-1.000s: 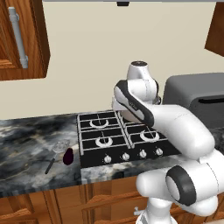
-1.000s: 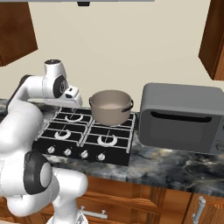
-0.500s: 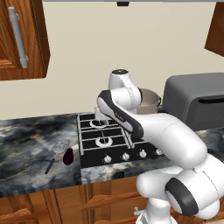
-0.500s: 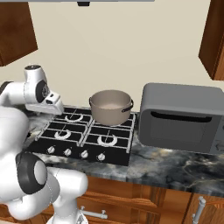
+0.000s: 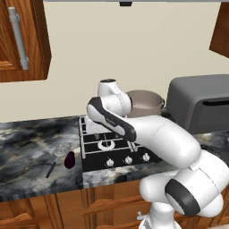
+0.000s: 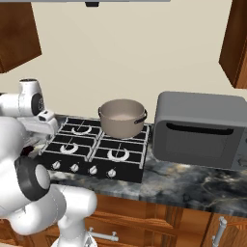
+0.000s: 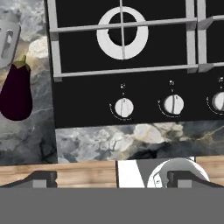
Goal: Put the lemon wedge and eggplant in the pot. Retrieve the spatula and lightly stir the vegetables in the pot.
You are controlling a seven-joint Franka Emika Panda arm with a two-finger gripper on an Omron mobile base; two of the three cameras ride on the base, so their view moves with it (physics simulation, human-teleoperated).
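The dark purple eggplant [image 5: 69,160] [image 7: 16,92] lies on the marble counter just left of the stove. Beside it lies the spatula [image 5: 56,157], its perforated grey head [image 7: 8,39] beyond the eggplant's stem end. The taupe pot [image 5: 143,103] [image 6: 123,118] stands on the stove's back right burner. My gripper [image 7: 113,179] hangs open and empty over the stove's front left edge, looking down at the knobs, with the eggplant off to the left of it. The lemon wedge is hidden from me.
The black gas stove [image 5: 117,144] [image 6: 96,147] has a row of knobs [image 7: 124,107] along its front. A grey boxy microwave [image 5: 201,105] [image 6: 202,128] stands right of the pot. Wooden wall cabinets [image 5: 20,40] hang at the upper left.
The arm has swung left from beside the pot to above the front left of the stove, closer to the eggplant. The jaws stayed open.
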